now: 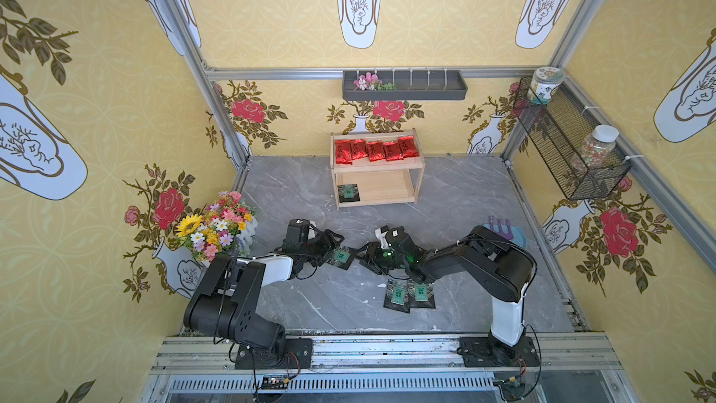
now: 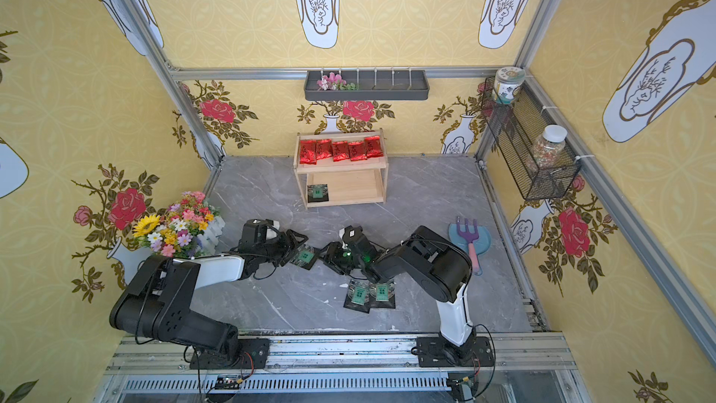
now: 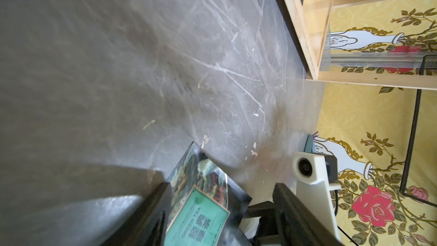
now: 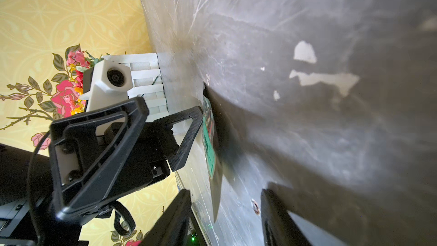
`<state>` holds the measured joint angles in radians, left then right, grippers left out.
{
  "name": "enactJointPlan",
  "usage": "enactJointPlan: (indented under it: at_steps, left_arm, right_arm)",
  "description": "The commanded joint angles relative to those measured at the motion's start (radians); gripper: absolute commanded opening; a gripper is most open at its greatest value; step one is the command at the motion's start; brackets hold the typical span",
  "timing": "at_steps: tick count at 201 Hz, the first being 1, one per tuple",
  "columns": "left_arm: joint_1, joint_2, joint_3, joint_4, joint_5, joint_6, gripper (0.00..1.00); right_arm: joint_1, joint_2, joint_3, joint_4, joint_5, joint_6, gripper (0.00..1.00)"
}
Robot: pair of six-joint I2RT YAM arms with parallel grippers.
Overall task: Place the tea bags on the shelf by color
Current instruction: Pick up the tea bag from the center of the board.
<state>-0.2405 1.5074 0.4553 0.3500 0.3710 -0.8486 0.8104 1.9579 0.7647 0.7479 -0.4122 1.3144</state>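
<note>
The shelf (image 1: pixel 377 167) stands at the back of the surface (image 1: pixel 484 203). It has five red bags (image 1: pixel 376 150) on the upper tier and one black bag (image 1: pixel 348 193) at a front corner of the lower tier, so I judge the lower tier is where the other black ones must go. If you come in too high there, you may strike the upper rim and push this light rack. The left arm (image 1: pixel 271 265) and right arm (image 1: pixel 499 265) meet nose to nose in the middle of the surface, and this is, I think, the nearer danger: their fingers are very close and can hit each other if either one advances. Between them is the middle bag (image 3: pixel 201 216), tilted and leaning on one finger of the left jaws. The left jaws are wide apart around it, with a gap on one side, so they do not seem to clamp it. The right jaws are apart too, with one corner of this bag between them. If you take only that thin corner, the foil can slip, or the bag can swing and fall when you lift. I cannot tell whether its lower edge rests on the surface. Two more bags (image 1: pixel 397 296) lie side by side just beside the right arm, and a low forearm could drag them.
</note>
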Motion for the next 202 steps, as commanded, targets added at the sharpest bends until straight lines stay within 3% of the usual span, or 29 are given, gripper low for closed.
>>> enactJointPlan:
  at_steps: [1,117,155,202]
  left_arm:
    - [0.001,0.010,-0.009,0.032,0.010,0.003,0.74]
    - [0.002,0.008,0.003,0.038,0.022,0.002,0.73]
    - [0.006,-0.041,0.028,0.000,0.023,-0.004,0.73]
    - [0.062,-0.222,0.101,-0.169,-0.010,0.017,0.74]
  right_arm:
    - [0.001,0.030,0.015,0.057,-0.020,0.021,0.48]
    - [0.003,0.105,0.049,0.173,-0.053,0.053,0.00]
    - [0.002,0.073,0.026,0.182,-0.031,0.041,0.00]
    - [-0.012,0.025,-0.031,0.290,0.046,0.045,0.00]
